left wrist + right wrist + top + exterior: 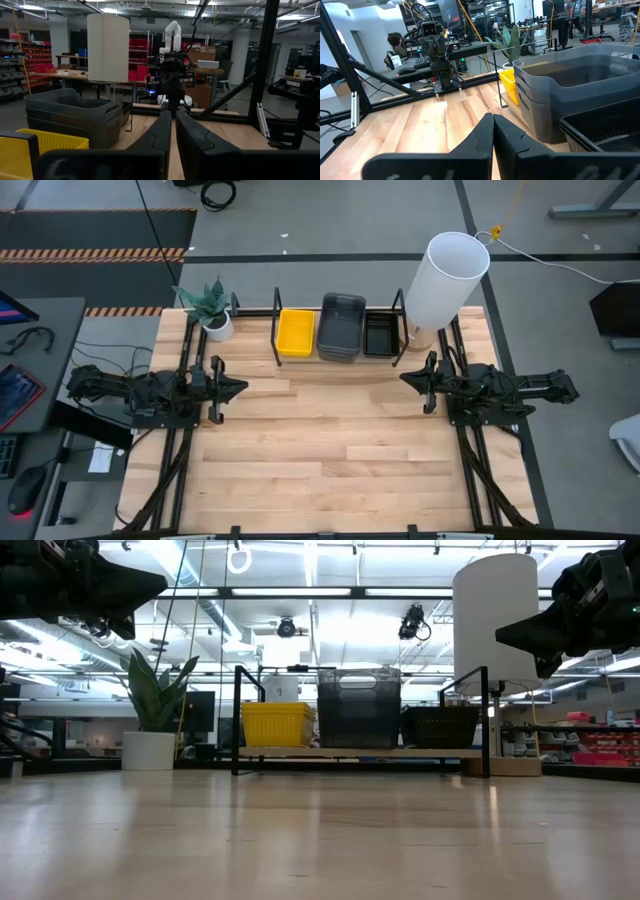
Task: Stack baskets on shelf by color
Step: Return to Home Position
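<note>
The black wire shelf (340,330) stands at the table's far edge with three bays. Yellow baskets (296,332) sit stacked in its left bay, dark grey baskets (341,326) in the middle bay, black mesh baskets (381,335) in the right bay. In the low view the yellow stack (278,724), grey stack (359,707) and black stack (440,726) rest on the shelf's floor. My left gripper (240,388) hovers shut above the table's left side. My right gripper (404,377) hovers shut above the right side. Neither holds anything.
A tall white cylinder (446,280) stands just right of the shelf. A potted plant (212,310) sits at the far left corner. Black mounting rails (185,450) run along both table sides. Bare wood (330,440) spreads between the arms and toward the near edge.
</note>
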Motion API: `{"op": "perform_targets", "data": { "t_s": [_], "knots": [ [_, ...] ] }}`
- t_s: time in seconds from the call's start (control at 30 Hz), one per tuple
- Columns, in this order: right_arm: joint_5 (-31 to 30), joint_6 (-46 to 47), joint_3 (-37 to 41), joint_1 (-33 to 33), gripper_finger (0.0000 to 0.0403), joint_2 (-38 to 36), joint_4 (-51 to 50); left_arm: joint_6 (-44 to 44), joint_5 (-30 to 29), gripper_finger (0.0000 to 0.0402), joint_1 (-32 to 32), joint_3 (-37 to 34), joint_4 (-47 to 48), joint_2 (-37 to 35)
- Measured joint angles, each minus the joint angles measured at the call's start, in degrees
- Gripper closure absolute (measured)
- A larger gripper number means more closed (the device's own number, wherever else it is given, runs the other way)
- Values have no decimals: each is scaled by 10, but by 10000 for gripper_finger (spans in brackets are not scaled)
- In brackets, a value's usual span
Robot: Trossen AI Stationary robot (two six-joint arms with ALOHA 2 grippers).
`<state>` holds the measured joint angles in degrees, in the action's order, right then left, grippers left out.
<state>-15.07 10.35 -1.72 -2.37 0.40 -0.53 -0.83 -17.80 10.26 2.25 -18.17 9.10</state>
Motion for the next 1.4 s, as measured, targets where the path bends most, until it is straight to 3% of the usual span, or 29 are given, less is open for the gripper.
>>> {"op": "perform_targets", "data": {
  "t_s": [1.4],
  "knots": [
    [0, 0, 0, 0, 389, 0, 0, 0, 0, 367, 0, 0, 0, 0]
  ]
}}
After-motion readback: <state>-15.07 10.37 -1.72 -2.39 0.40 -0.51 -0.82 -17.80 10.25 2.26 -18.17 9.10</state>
